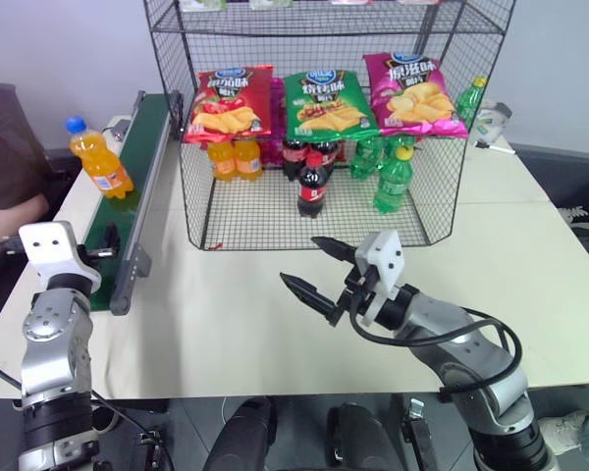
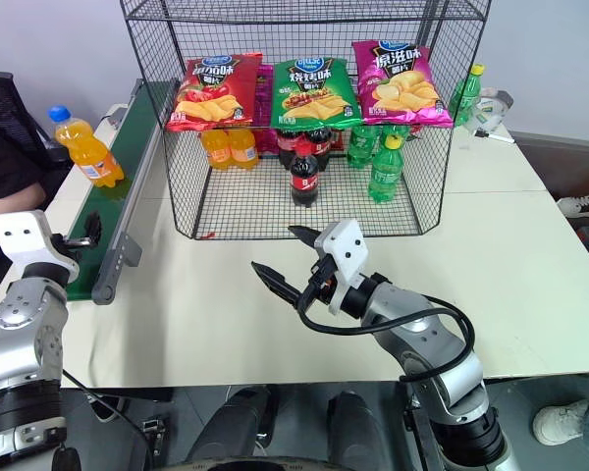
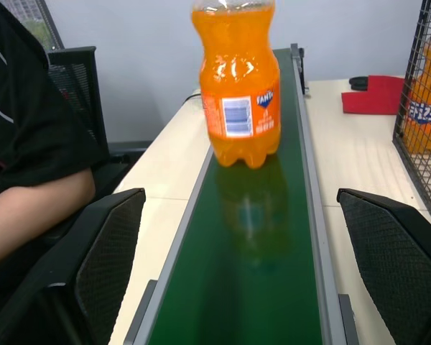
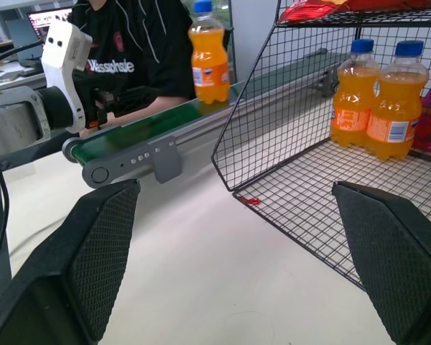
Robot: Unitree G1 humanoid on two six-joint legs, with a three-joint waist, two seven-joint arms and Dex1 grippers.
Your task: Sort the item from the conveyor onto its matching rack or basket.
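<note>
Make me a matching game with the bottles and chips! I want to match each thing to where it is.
Things:
1. orange soda bottle
2. cola bottle
3. red chip bag
4. right gripper

Places:
A. middle shelf of the wire rack
B. standing on the green conveyor
C. over the white table, in front of the rack
D. rack's bottom tier, near the front, in the middle

Pairs: 1-B, 2-D, 3-A, 4-C

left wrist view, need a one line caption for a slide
Open left gripper waits at the conveyor end as the orange soda bottle stands upright on the belt.
</note>
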